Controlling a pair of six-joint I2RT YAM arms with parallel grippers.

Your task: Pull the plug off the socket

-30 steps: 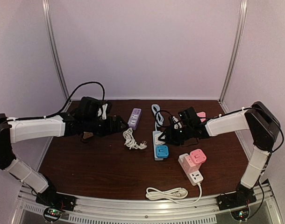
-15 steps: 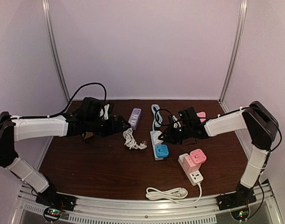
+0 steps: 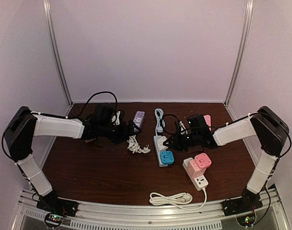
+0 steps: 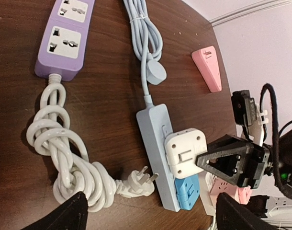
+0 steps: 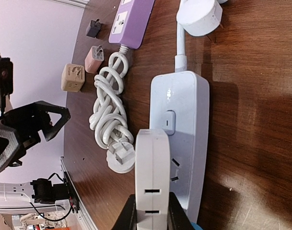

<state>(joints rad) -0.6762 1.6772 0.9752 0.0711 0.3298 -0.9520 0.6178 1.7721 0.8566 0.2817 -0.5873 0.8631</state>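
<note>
A white cube plug [image 5: 151, 172] is pinched between my right gripper's [image 5: 151, 215] fingers, over the pale blue power strip [image 5: 184, 110]. Two bare socket slots show on the strip's face right beside the plug. In the top view the right gripper [image 3: 173, 142] holds the plug [image 3: 161, 142] at the strip's middle, with a blue plug [image 3: 166, 156] seated at the near end. My left gripper [image 4: 153, 213] is open and empty, hovering above the coiled white cable; in the top view it [image 3: 130, 128] is left of the strip.
A coiled white cable [image 4: 64, 148] with a loose plug lies left of the strip, joined to a purple strip [image 4: 64, 38]. A pink and white strip [image 3: 197, 170] and another white cable [image 3: 172, 197] lie near the front. Small adapters [image 5: 73, 77] sit at the back left.
My left gripper has moved right, toward the coiled cable and the strip. My right gripper with the white plug has barely moved.
</note>
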